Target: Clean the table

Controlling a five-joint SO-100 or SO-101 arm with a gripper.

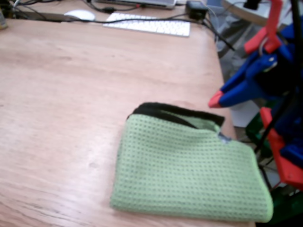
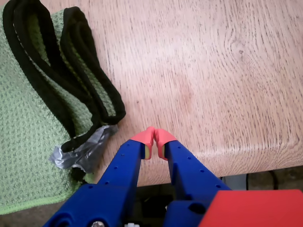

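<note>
Gripper (image 2: 154,137) tips pressed together, empty, lower centre of wrist view | wooden table (image 1: 71,94) fills fixed view | step: approaching folded green cloth (image 1: 189,175), lower right | next: spread fingers, reach cloth's black-trimmed edge.

At the far edge in the fixed view lie a white keyboard (image 1: 150,24), a white mouse (image 1: 79,14) and black cables (image 1: 215,33). A pale round-edged second surface (image 1: 244,13) stands beyond, in soft, even light.
</note>
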